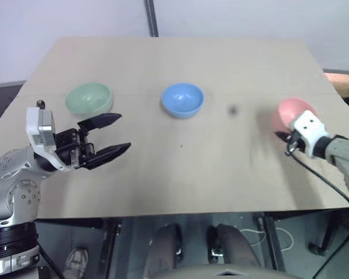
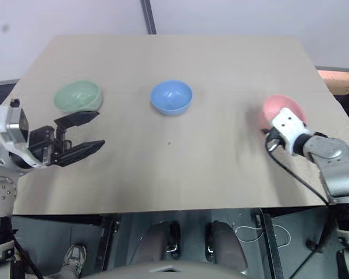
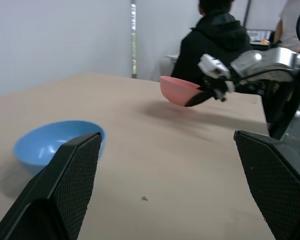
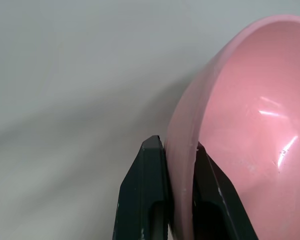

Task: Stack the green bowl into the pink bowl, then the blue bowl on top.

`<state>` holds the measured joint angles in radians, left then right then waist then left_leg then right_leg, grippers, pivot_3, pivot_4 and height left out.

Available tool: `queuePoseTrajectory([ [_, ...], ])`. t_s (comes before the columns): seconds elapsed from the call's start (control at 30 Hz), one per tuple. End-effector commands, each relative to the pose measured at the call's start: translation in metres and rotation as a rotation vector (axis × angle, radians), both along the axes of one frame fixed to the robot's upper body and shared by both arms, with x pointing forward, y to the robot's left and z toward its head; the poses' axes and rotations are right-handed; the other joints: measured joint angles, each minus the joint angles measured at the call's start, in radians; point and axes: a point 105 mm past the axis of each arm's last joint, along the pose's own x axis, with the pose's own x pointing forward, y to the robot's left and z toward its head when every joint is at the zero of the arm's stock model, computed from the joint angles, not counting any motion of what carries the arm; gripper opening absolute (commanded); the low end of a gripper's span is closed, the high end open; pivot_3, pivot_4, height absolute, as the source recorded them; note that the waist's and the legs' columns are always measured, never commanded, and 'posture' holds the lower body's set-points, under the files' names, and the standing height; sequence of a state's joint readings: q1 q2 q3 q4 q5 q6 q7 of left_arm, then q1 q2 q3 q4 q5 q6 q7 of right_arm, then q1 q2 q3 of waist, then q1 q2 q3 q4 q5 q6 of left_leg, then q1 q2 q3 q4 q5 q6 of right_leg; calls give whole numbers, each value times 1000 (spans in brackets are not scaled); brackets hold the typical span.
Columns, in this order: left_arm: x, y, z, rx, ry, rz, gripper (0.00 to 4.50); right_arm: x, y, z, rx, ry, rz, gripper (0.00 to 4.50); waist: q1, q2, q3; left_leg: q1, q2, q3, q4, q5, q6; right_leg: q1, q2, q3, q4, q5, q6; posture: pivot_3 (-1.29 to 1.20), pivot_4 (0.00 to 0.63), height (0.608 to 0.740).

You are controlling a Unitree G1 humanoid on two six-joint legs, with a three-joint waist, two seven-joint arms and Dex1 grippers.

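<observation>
While right fingers (image 4: 177,190) pinch the pink bowl (image 4: 250,135) rim, left fingers (image 1: 107,136) spread, empty, level

My work surface is a plain light-brown table (image 1: 180,168), matte, with a small dark speck (image 1: 232,109) near its middle. Behind its far edge stands a pale wall (image 1: 58,20), split by a dark vertical strip (image 1: 153,17). Below the near edge I see dark floor (image 1: 279,256) with a white cable (image 2: 262,235) lying on it. Across the room a person in dark clothing (image 3: 215,45) sits facing away.
</observation>
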<state>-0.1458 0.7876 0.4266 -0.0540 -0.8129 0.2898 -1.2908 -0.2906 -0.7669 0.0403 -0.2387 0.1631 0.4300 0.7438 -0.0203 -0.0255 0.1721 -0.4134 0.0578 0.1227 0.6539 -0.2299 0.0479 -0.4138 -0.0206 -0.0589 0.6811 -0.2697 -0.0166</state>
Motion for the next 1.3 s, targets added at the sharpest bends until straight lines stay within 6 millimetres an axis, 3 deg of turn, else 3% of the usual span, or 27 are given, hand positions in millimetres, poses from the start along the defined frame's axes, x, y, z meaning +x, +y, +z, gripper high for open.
queuePoseTrajectory([
  [0.03,3,23,-2,-12,-16,99,4500,-24,72,13,29,-40,245,15,0,0,0,0,0,0,0,0,0,0,0,0,0,0,0,0,150,740],
  [0.2,3,30,-4,-17,-3,118,4500,-30,111,-13,-20,29,330,15,15,-2,-1,-2,-2,-1,1,0,1,-1,-2,-2,-1,1,-2,0,150,740],
  [0.33,6,27,-3,-14,-11,110,4500,-28,115,-37,-125,89,390,15,14,-2,-1,-3,-4,-1,5,-2,3,1,-6,-4,-1,2,-3,0,150,740],
  [0.4,7,25,-2,-11,-14,115,4500,-30,113,-41,-146,100,413,956,12,-4,-2,-2,-3,-2,6,-2,4,2,-6,-4,0,2,-3,0,150,740],
  [0.47,8,24,-2,-6,-18,126,4500,-31,112,-40,-156,94,427,1464,11,-5,-2,-2,-3,-2,6,-2,3,2,-6,-5,1,2,-3,0,150,740],
  [0.5,10,22,-2,2,-21,135,4500,-29,111,-33,-152,67,420,1670,11,-5,-2,-2,-3,-3,7,-2,3,2,-6,-5,1,2,-3,0,150,740],
  [0.6,19,11,-5,74,-36,194,4500,-28,112,-6,-62,10,401,3096,9,-5,-2,-2,-3,-3,7,-2,3,2,-6,-5,2,2,-4,0,150,740],
  [0.73,30,-13,-8,254,-97,221,4500,-43,113,33,105,-26,440,3096,12,-5,-2,-3,-3,-3,7,-2,3,2,-6,-5,2,2,-4,0,150,740],
  [0.87,61,-34,2,418,-202,324,4500,-51,102,59,201,-62,408,3096,24,-5,-2,-3,-3,-4,7,-2,3,2,-6,-5,2,2,-4,0,150,740],
  [0.97,95,-48,10,607,-292,409,4500,-50,88,63,202,-96,326,3096,34,-5,-3,-3,-4,-4,8,-2,4,2,-5,-6,3,2,-4,0,150,740],
  [1.1,126,-78,4,944,-442,285,4500,-49,75,66,215,-131,226,3096,34,-5,-3,-3,-4,-2,9,-2,4,2,-4,-4,4,2,-4,0,150,740],
  [1.17,135,-92,0,1035,-523,212,4500,-50,70,68,219,-145,189,3096,34,-5,-3,-3,-4,-1,10,-2,4,1,-4,-3,4,2,-4,0,150,740],
  [1.3,149,-100,0,1073,-591,166,4500,-54,66,70,226,-172,131,3096,27,-5,-2,-4,-3,2,10,-2,4,-2,-2,0,6,2,-4,0,150,740],
])
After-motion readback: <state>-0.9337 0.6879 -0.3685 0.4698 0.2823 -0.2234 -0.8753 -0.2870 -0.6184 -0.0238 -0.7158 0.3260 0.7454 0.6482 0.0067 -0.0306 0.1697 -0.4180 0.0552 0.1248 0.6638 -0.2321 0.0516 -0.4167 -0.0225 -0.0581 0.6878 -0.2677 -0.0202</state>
